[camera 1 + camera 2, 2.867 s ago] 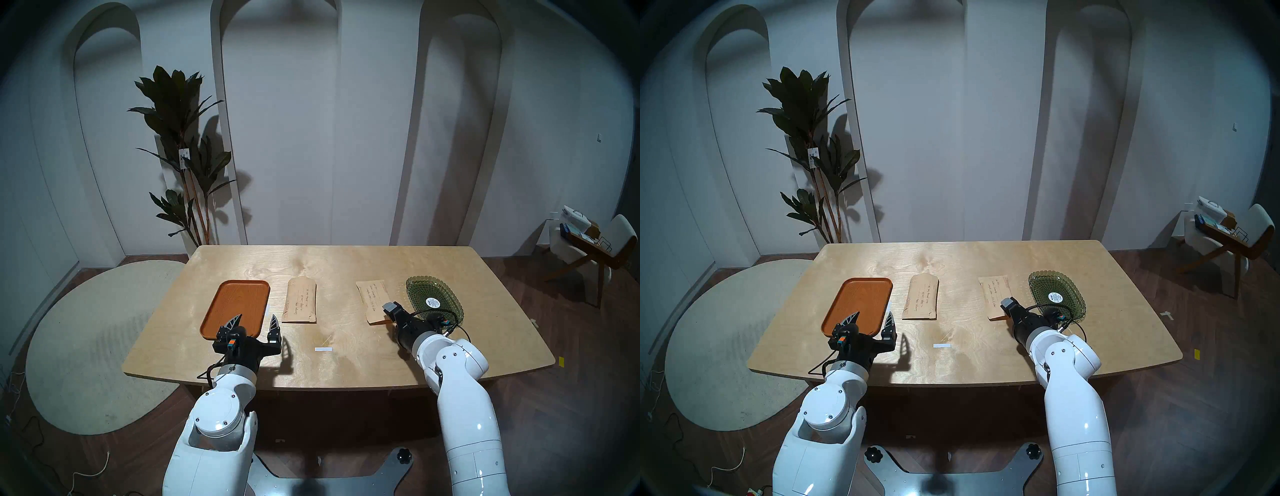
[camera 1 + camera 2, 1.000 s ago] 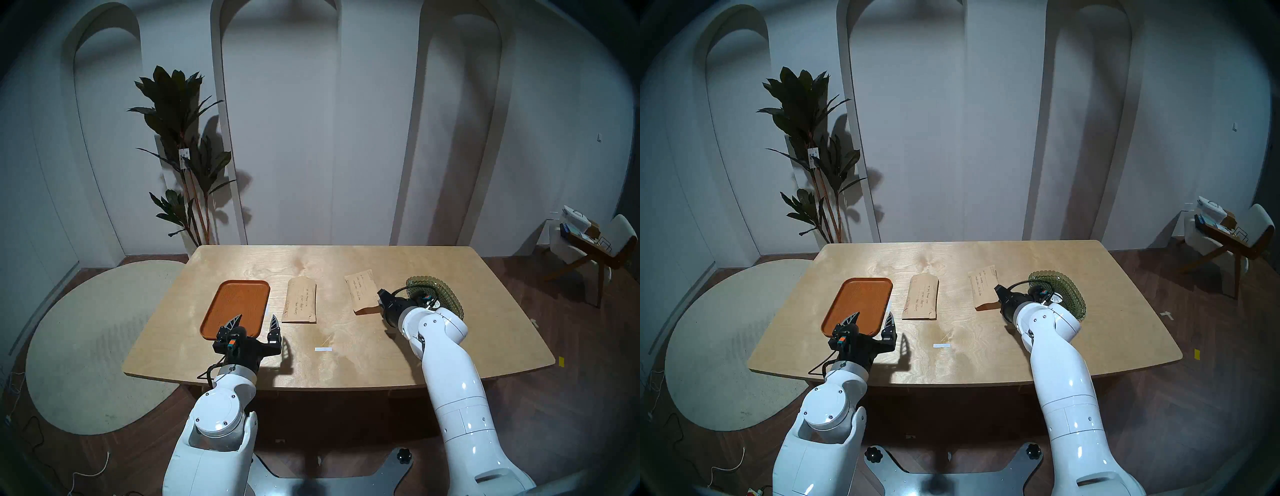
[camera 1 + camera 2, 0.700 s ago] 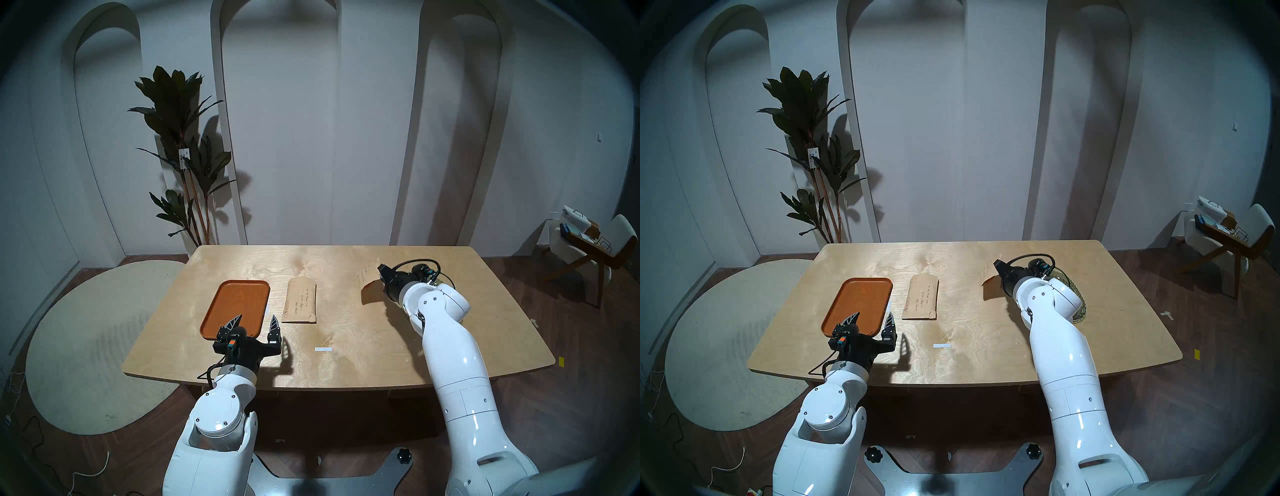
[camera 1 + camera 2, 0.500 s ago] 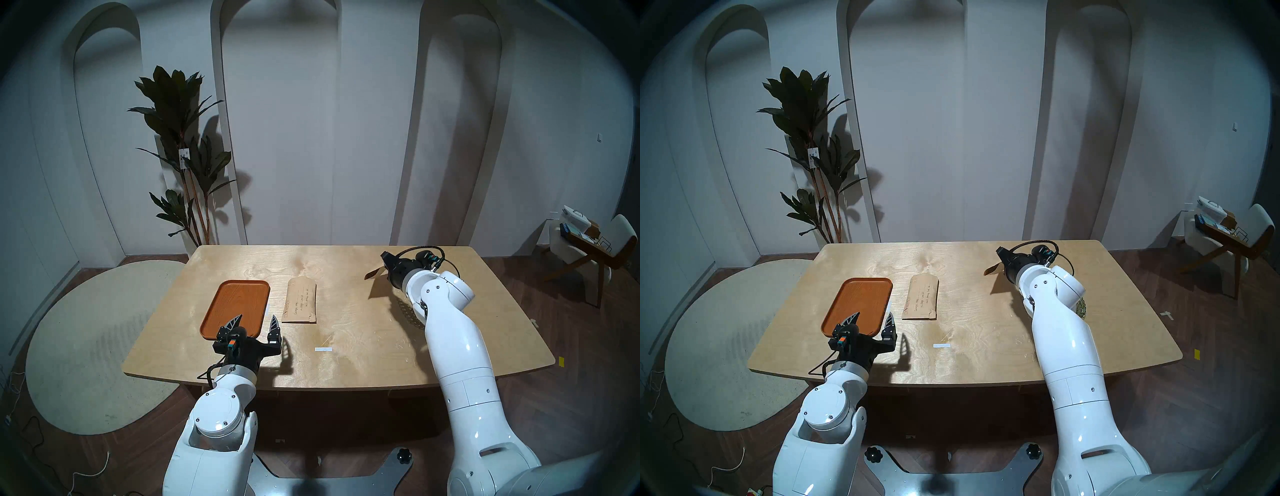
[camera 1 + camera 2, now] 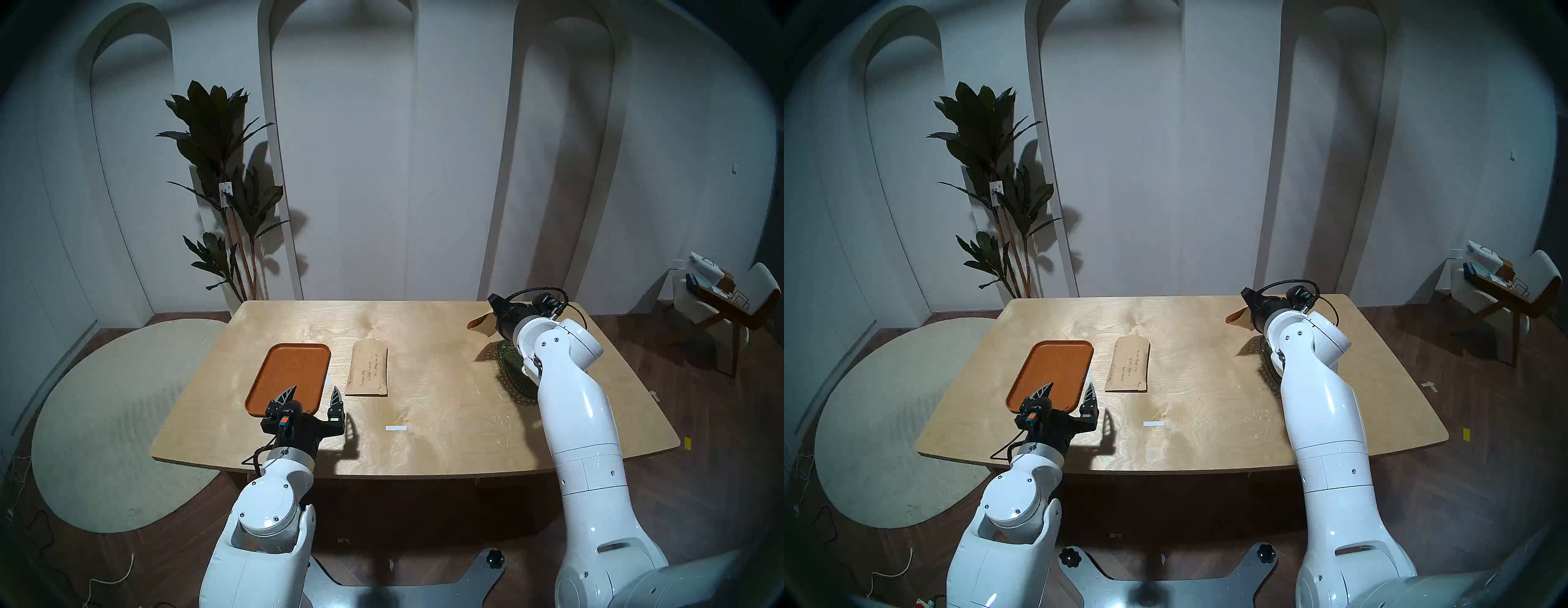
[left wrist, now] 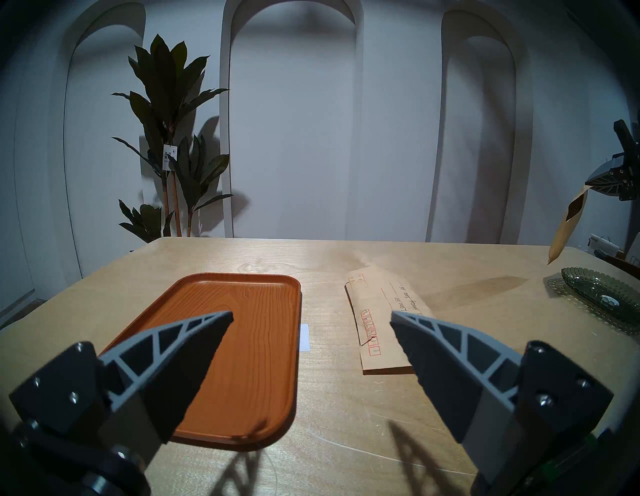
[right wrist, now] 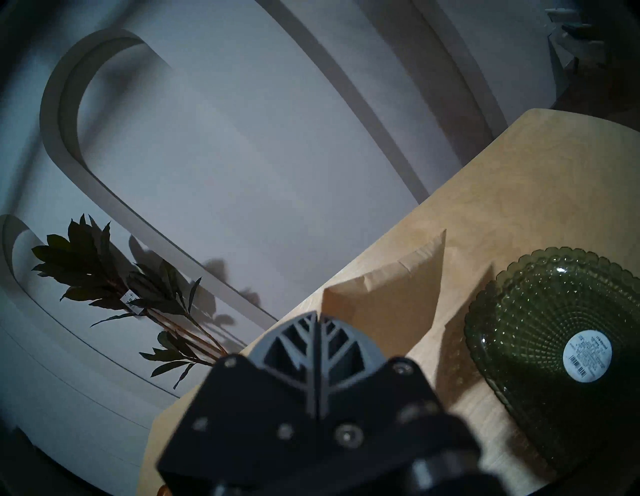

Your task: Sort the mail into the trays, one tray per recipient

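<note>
Envelope (image 5: 480,323) now aloft in right pincer (image 5: 493,315)

Staged home room: arched wall niches (image 5: 339,148), potted plant (image 5: 220,178) (tag attached), rug (image 5: 106,424)

Dim, bluish light, hard shadows cast toward the wall, dark fisheye rims, slight right-wrist blur.

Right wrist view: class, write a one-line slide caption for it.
Shut right claw holds a tan envelope in the air beside the green glass dish.
</note>
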`<state>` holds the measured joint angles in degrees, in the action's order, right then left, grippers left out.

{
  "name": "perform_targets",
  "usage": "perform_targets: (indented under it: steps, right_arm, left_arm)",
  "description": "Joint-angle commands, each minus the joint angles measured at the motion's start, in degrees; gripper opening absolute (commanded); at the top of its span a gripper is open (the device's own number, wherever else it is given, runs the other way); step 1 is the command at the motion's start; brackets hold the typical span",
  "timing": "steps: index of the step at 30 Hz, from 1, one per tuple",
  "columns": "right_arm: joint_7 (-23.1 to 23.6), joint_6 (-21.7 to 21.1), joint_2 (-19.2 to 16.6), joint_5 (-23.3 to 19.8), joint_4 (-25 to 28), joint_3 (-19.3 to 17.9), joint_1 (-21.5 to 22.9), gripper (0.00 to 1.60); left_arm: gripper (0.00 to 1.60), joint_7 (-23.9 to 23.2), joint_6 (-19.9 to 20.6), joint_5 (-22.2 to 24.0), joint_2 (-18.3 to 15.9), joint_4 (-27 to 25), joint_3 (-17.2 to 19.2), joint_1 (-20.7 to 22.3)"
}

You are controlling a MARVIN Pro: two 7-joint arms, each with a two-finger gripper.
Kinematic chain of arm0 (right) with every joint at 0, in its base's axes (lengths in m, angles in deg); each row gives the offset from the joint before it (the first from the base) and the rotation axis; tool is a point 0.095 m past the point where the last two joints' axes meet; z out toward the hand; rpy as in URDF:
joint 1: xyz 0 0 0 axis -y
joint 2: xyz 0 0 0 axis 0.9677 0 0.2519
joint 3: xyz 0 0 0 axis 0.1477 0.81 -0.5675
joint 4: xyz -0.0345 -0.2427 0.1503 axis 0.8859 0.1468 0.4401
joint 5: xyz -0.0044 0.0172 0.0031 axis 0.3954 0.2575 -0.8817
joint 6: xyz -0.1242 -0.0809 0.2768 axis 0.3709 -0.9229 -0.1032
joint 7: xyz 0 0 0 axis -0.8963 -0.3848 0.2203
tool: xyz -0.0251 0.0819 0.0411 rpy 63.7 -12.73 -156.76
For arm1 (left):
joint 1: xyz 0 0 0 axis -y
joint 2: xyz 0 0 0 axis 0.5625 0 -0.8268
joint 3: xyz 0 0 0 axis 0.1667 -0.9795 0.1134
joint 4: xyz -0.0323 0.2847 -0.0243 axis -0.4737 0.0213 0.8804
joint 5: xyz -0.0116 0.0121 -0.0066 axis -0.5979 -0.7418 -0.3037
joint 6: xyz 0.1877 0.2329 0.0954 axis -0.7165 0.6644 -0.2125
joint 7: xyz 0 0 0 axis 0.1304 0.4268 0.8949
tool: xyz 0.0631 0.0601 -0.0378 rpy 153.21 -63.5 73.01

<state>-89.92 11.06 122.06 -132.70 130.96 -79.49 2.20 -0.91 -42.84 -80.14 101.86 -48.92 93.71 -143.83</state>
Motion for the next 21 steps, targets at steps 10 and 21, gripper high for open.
perform_targets:
  steps: [10, 21]
  right_arm:
    - [0.2, -2.3, -1.8, -1.5, 4.4, -2.3, 0.2, 0.0]
    - [0.6, -3.7, -2.8, -2.8, 5.3, -5.0, -2.4, 0.0]
  left_arm:
    - [1.6, 0.0, -0.2, 0.0, 0.0, -1.3, 0.1, 0.3]
    - [1.6, 0.0, -0.2, 0.0, 0.0, -1.3, 0.1, 0.3]
